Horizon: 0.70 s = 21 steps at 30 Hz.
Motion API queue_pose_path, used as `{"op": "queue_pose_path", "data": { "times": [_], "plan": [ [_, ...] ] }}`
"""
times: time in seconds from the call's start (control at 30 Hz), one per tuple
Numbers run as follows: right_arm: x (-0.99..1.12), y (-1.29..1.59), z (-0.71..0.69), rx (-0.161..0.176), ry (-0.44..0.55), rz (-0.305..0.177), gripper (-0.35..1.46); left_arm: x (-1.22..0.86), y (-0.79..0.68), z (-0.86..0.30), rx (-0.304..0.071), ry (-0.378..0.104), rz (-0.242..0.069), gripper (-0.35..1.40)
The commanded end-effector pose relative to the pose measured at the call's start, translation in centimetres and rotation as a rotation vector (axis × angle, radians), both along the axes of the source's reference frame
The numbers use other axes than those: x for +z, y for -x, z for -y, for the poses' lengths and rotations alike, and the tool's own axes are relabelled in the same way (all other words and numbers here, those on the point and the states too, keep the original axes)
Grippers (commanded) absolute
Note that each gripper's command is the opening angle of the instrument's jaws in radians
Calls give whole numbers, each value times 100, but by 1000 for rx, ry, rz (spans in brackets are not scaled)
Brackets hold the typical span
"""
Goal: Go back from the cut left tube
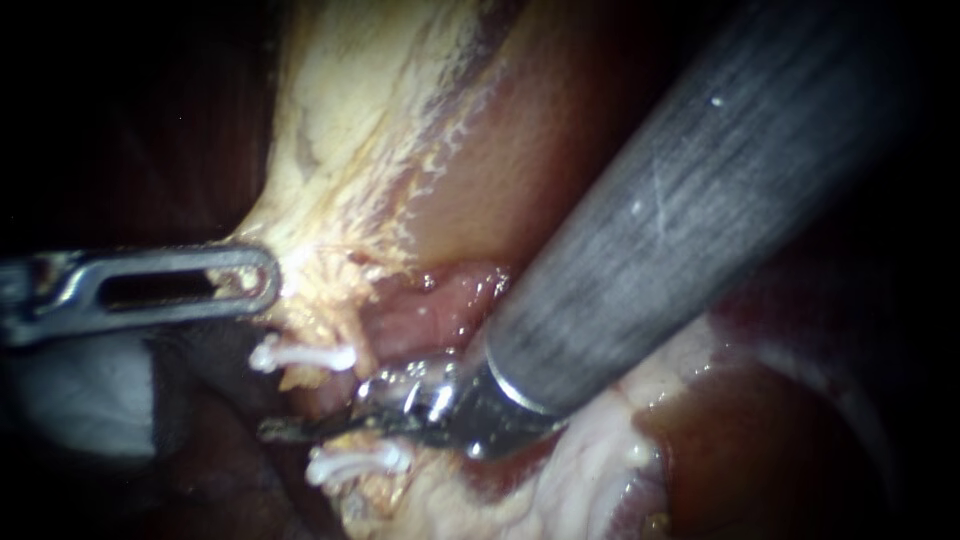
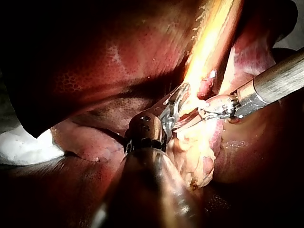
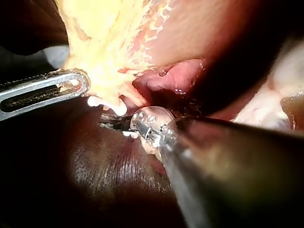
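Two white clips show in the endoscope view, an upper clip [image 1: 305,355] and a lower clip [image 1: 355,463]. My right instrument [image 1: 285,430] comes down from the upper right on a thick grey shaft. Its thin dark blades lie together between the two clips and hold nothing. Whatever tube lies between the clips is hidden under the blades. My left instrument [image 1: 262,285] reaches in from the left, its slotted jaws shut on the yellow-white fatty tissue [image 1: 330,200]. Seen from the right wrist, the blades [image 3: 110,126] sit just below one clip [image 3: 111,105], with the left instrument [image 3: 80,83] beside it.
Moist pink tissue [image 1: 430,310] lies just above the right instrument's wrist. Dark red liver [image 1: 780,440] fills the lower right, and pale tissue [image 1: 580,470] lies under the shaft. The left wrist view shows both instruments [image 2: 179,97] [image 2: 192,118] meeting at the yellow tissue [image 2: 199,152].
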State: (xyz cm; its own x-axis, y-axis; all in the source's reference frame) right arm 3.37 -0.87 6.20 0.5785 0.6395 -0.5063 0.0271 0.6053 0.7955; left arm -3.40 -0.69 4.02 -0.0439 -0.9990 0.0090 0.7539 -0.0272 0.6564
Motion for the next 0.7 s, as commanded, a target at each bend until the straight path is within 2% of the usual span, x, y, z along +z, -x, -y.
{"op": "queue_pose_path", "data": {
  "times": [0.03, 0.17, 0.43, 0.53, 0.57, 0.67, 0.7],
  "plan": [
    [0, 0, 0, 2, 1, 0, 57, 0, 0, 0, 0, 0, 0, -35],
    [0, 0, 0, 6, 0, -4, 71, 0, 0, 0, 0, 0, 0, -35],
    [-1, 1, 0, 7, 0, -7, 79, 0, 0, 0, -1, 0, -1, -35],
    [-4, 4, 2, 6, 0, -11, 88, 1, -1, 0, -1, 0, 0, -35],
    [-5, 6, 3, 2, 13, -25, 93, 1, -1, 0, -1, 0, -1, -35],
    [-11, 13, 5, -17, 100, -112, 118, 1, -1, 0, -1, 0, -1, -35],
    [-13, 16, 7, -22, 119, -131, 121, 1, -1, 0, -1, 0, -1, -35]
  ]
}}
